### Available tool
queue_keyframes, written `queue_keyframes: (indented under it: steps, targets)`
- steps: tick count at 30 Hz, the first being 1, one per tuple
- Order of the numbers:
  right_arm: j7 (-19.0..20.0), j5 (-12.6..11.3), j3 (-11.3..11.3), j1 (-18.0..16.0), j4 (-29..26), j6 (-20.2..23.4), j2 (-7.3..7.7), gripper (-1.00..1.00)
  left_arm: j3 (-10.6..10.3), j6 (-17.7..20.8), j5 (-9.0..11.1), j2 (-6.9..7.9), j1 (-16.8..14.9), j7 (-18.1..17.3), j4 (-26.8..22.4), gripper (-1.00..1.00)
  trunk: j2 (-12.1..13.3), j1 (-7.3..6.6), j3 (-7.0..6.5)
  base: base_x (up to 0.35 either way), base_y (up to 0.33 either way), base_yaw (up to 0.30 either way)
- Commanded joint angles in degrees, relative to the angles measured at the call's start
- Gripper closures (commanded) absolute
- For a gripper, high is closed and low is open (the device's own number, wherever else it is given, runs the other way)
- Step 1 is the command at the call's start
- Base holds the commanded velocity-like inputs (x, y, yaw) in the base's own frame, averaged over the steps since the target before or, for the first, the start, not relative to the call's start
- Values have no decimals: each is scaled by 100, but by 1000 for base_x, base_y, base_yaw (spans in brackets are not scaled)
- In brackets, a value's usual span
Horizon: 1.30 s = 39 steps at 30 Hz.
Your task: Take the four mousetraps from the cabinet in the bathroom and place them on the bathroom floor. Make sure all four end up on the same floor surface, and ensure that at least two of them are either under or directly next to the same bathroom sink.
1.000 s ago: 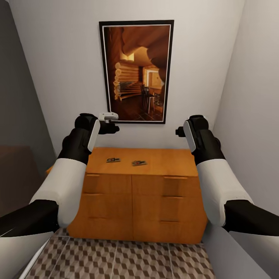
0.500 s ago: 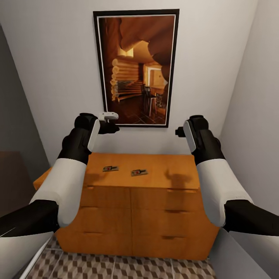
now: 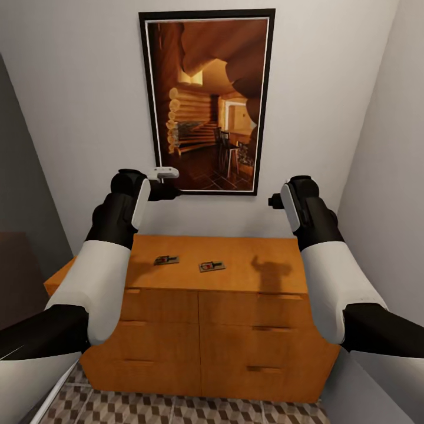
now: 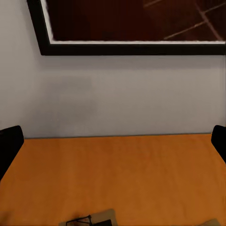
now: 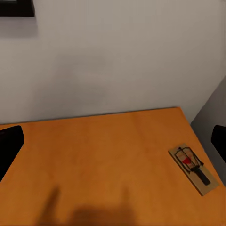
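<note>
Orange-brown wood fills the lower middle of the head view: the cabinet (image 3: 212,330), with two mousetraps (image 3: 166,259) (image 3: 211,266) lying flat on its top, left of centre, near each other but apart. A framed picture (image 3: 206,100) hangs on the wall above. The left claw (image 3: 168,188) and right claw (image 3: 272,201) hover raised over the cabinet, both with fingers spread apart, holding nothing. Patterned floor (image 3: 176,409) shows along the bottom edge.

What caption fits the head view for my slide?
Both arms raised before the wooden cabinet, two mousetraps lying apart on its top, beneath a framed picture.
</note>
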<state>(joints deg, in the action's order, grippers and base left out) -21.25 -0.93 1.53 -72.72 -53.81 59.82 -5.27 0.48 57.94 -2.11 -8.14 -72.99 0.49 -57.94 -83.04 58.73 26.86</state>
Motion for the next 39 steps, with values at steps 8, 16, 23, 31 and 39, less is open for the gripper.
queue_keyframes:
  steps: [8,16,23,31,39]
  targets:
    - [1,-27,12,-5,13,18,31,-100,5,26,13,-3,-5,2,37,-100,-4,0,7,26,-21,0]
    - [5,-30,11,-5,18,18,36,-100,5,25,22,-3,-5,-1,109,-100,-4,0,7,117,-164,0]
    - [6,-30,7,-5,19,18,35,-100,5,24,24,-3,-5,-4,134,-100,-4,0,7,93,-105,0]
    - [1,-30,12,-5,22,18,39,-100,5,24,26,-3,-5,-1,184,-100,-4,0,7,24,-27,0]
    - [11,-33,20,-5,274,18,75,-100,5,24,25,-3,-5,-1,272,-100,-4,0,7,5,-6,0]
